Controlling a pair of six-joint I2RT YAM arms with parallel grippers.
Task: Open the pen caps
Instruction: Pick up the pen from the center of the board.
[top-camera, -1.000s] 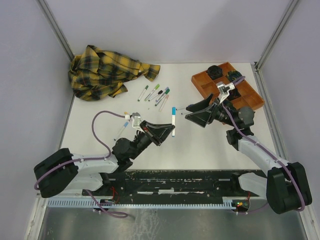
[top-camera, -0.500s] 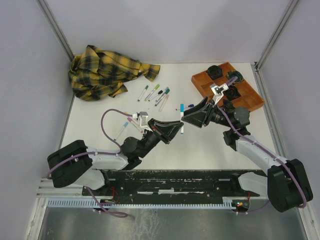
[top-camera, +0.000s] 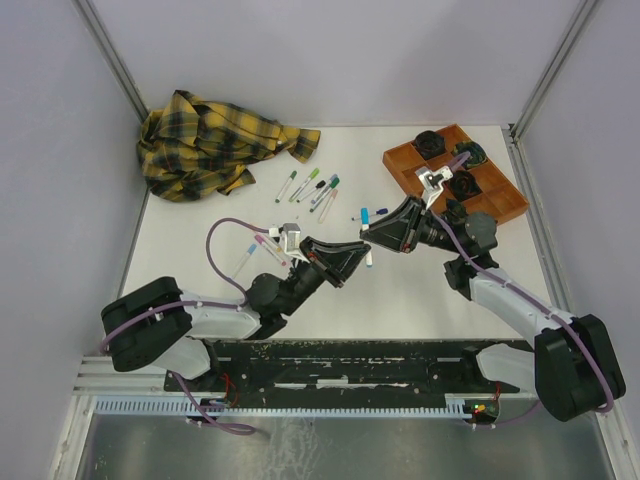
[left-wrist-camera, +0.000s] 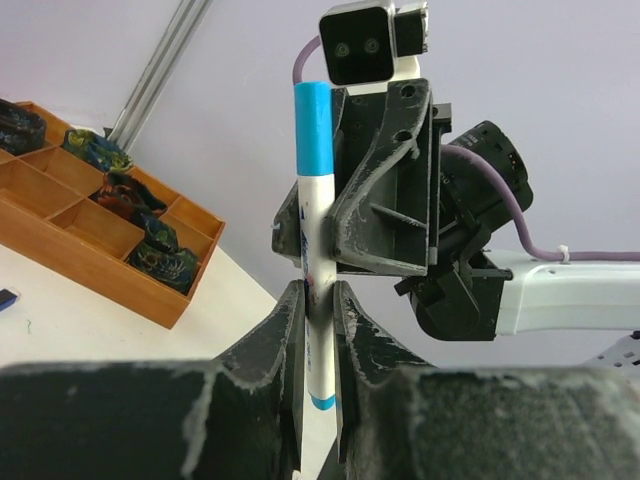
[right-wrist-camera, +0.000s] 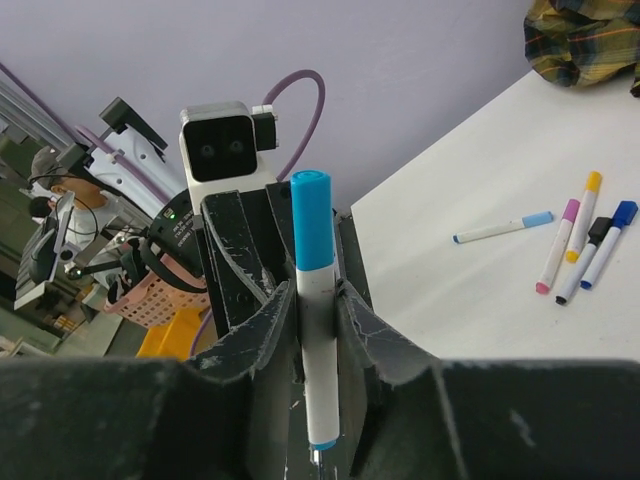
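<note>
Arms have drawn together: left gripper (left-wrist-camera: 318, 300) clamps the pen (left-wrist-camera: 313, 230), right gripper (right-wrist-camera: 315, 295) now grasps it too — cap (right-wrist-camera: 312, 220) still on.

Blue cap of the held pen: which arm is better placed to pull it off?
Probably right: the right gripper grips the pen just under the blue cap; the left gripper holds the lower barrel.

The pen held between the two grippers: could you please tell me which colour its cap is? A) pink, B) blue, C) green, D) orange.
B: in the left wrist view the pen, gripped by the left gripper, ends in a light blue cap, and the right wrist view shows the same blue cap above the right gripper.
</note>
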